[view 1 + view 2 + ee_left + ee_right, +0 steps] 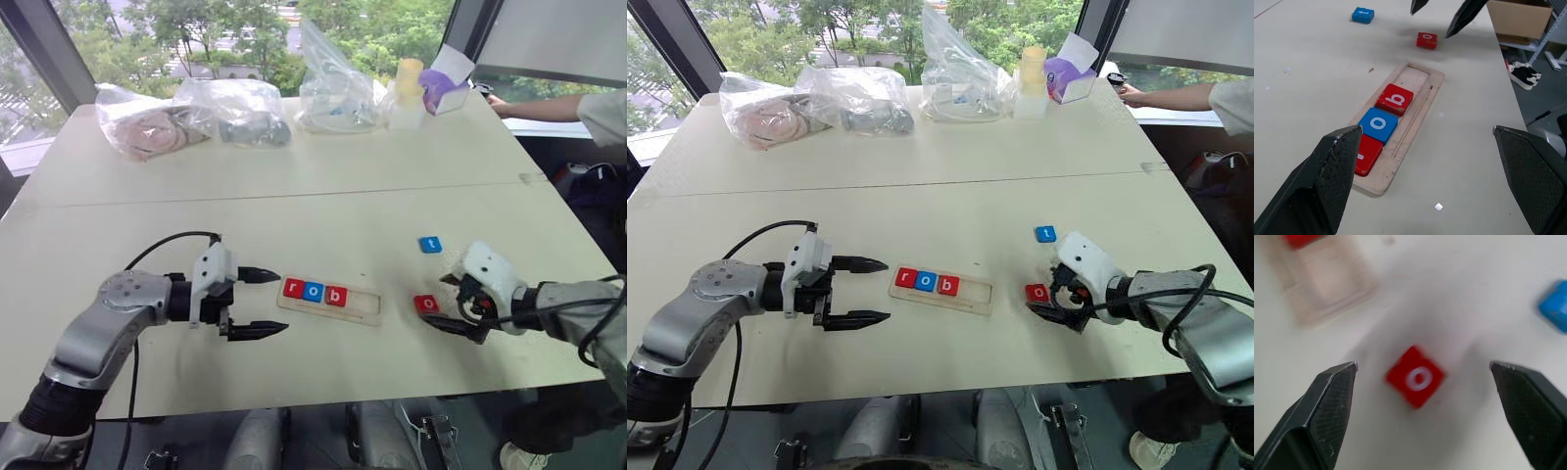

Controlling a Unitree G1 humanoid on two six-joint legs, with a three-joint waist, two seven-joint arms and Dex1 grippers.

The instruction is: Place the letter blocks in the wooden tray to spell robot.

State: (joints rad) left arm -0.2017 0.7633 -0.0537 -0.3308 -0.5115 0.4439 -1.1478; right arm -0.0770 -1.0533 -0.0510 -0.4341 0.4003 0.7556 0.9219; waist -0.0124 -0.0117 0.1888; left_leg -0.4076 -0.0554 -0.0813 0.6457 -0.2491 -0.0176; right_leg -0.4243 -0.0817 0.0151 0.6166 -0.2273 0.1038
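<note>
Nearest the robot, the left gripper (263,304) hangs just above the table (323,176) at the left end of the wooden tray (364,309), pointing along it, its two black fingers spread wide with nothing between them. The tray lies flat on the pale table a little ahead of the near edge; three letter blocks sit side by side in its left part: a red r (293,288), a blue o (313,291) and a red b (336,296), each touching the next, while the right part of the tray is bare wood. To the right of the tray, apart from it, a red o block (1415,376) lies flat on the table, and the right gripper (1422,374) hovers over it with its fingers wide apart, one on each side of the block and neither touching it, so it holds nothing. A little farther away and just beyond that red block, a blue t block (430,245) lies on the table by itself. Along the far side of the table stand several clear plastic bags (227,110) with things inside, a small pale bottle (408,93) and an open box with something purple in it (446,88). At the far right corner a person's arm (544,108) reaches toward the table edge.
</note>
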